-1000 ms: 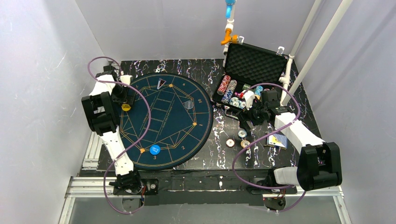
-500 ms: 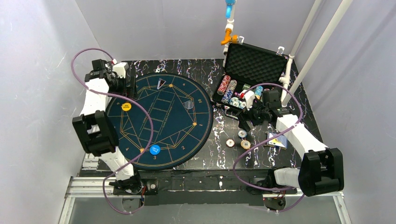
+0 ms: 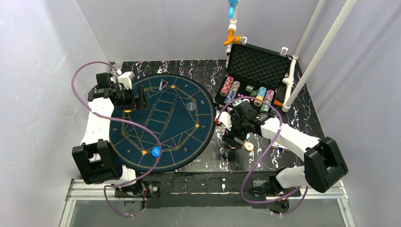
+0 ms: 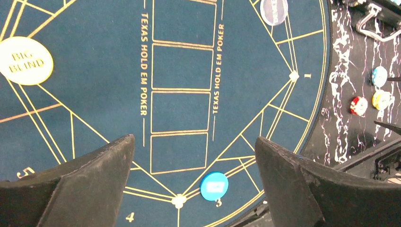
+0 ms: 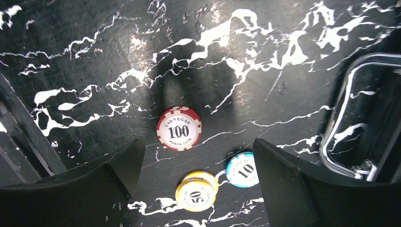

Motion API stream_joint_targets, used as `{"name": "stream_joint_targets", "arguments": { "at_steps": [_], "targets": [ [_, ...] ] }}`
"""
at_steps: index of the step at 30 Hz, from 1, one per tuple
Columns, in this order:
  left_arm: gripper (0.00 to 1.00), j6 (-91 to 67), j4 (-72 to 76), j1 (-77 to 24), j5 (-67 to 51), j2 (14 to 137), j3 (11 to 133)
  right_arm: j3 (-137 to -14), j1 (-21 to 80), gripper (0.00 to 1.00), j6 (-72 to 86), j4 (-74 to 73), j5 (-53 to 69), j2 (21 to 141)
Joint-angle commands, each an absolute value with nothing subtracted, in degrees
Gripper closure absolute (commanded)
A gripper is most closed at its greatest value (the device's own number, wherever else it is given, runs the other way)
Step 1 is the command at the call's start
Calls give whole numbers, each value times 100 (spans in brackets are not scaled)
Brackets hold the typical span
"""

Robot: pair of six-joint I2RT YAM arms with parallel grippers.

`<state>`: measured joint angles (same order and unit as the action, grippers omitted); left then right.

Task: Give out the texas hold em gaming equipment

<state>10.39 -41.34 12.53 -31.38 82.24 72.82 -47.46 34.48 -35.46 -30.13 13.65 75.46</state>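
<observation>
Three loose poker chips lie on the black marbled worktop (image 5: 94, 56), just in front of the open case: a red-and-white 100 chip (image 5: 178, 128), a yellow 50 chip (image 5: 196, 191) that seems to rest askew on a second yellow one, and a light-blue 10 chip (image 5: 242, 169) just beside it. The right fingers (image 5: 94, 189) hang above them, spread wide to either side and grasping nothing; the 100 chip sits between them in the wrist view. More chips stand in rows (image 3: 248, 92) in the foam-lined case (image 3: 257, 64), whose chrome handle (image 5: 340, 118) is near the 10 chip.

On the round blue mat (image 3: 161, 123) a yellow Big Blind button (image 4: 26, 60) lies toward the left arm's side. A blue button (image 4: 214, 186) rests by the gold numeral 3, and a pale disc (image 4: 274, 9) lies near the mat's case-side edge. The left fingers (image 4: 85, 179) hover over the mat, released and empty.
</observation>
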Motion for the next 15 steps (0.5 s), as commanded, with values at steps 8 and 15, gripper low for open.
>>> {"name": "stream_joint_targets", "arguments": {
  "at_steps": [8,15],
  "targets": [
    [2,989,-4032,1263,-3261,7766,7045,-4834,3864,15,-3623,-2948,815,8112],
    [2,932,-4034,1260,-3348,7835,7075,-4715,3894,19,-3586,-2809,854,8311]
  ]
}}
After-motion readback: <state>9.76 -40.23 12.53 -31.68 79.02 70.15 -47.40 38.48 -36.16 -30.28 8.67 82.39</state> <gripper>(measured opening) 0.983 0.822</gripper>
